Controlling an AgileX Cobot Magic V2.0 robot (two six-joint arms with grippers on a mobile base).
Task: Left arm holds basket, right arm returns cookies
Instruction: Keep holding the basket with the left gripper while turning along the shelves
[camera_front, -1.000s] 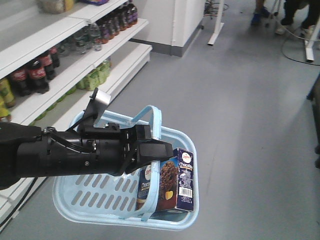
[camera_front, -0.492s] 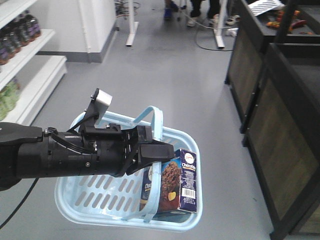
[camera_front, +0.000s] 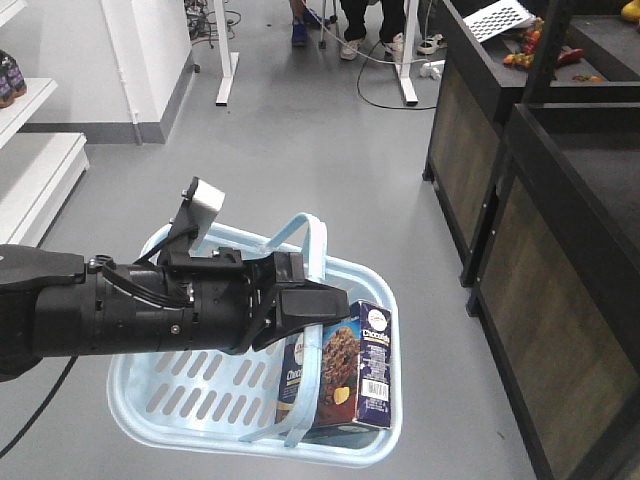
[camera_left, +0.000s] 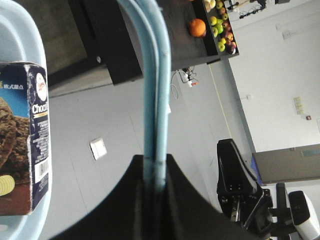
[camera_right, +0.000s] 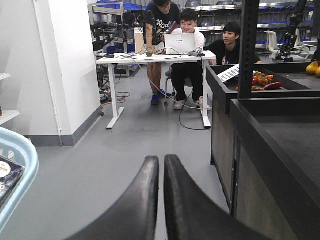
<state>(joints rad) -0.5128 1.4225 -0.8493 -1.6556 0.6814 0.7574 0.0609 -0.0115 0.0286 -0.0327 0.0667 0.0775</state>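
Note:
The left arm (camera_front: 150, 315) holds the light blue basket (camera_front: 165, 395) above the grey floor. The left gripper (camera_front: 322, 305) is shut on the basket's two loop handles (camera_left: 154, 90), as the left wrist view shows. The cookies carton (camera_front: 345, 365) stands upright in the basket's right end; it also shows in the left wrist view (camera_left: 25, 135). The right gripper (camera_right: 161, 162) is shut and empty, pointing out over the floor. The basket's rim (camera_right: 20, 165) shows at the left edge of the right wrist view.
A black counter (camera_front: 560, 200) with dark panels runs along the right, fruit on top (camera_left: 220, 30). A white shelf end (camera_front: 30, 180) is at the left. A white desk (camera_right: 150, 60) with three people stands ahead. Grey floor lies between.
The whole view has swung right: the drink shelves have slid out at the left and the black counter has come in at the right. The left gripper's hold on the basket handles is unchanged.

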